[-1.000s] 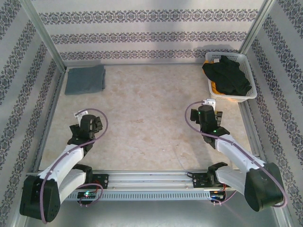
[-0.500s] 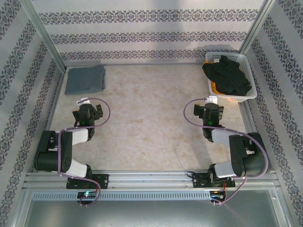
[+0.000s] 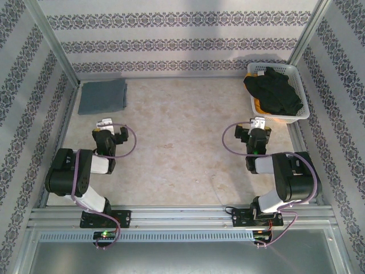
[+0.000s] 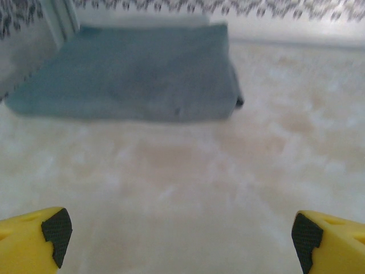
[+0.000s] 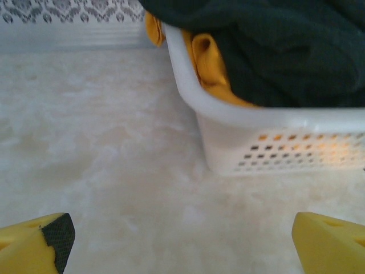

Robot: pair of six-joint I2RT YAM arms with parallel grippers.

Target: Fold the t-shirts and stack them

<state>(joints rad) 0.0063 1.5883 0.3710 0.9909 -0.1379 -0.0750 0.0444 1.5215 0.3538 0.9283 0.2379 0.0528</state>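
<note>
The slate blue-grey t-shirt (image 3: 102, 95) lies folded flat at the back left of the table; it also lies ahead in the left wrist view (image 4: 131, 74). The black t-shirt (image 3: 275, 90) is heaped in the white basket (image 3: 299, 114) at the back right, over the orange-yellow t-shirt (image 3: 259, 106). In the right wrist view the black t-shirt (image 5: 285, 51) covers most of the orange-yellow t-shirt (image 5: 211, 63). My left gripper (image 3: 106, 124) is open, short of the folded shirt, holding nothing. My right gripper (image 3: 259, 123) is open just in front of the basket (image 5: 268, 142), also holding nothing.
Patterned walls and metal frame posts (image 3: 54, 43) close in the table on three sides. Bare beige tabletop (image 3: 182, 142) spreads between the two arms. A metal rail (image 3: 182, 214) runs along the near edge.
Both arms have moved a little forward and down, with the grippers pointing towards the back of the table. The shirts have not moved.
</note>
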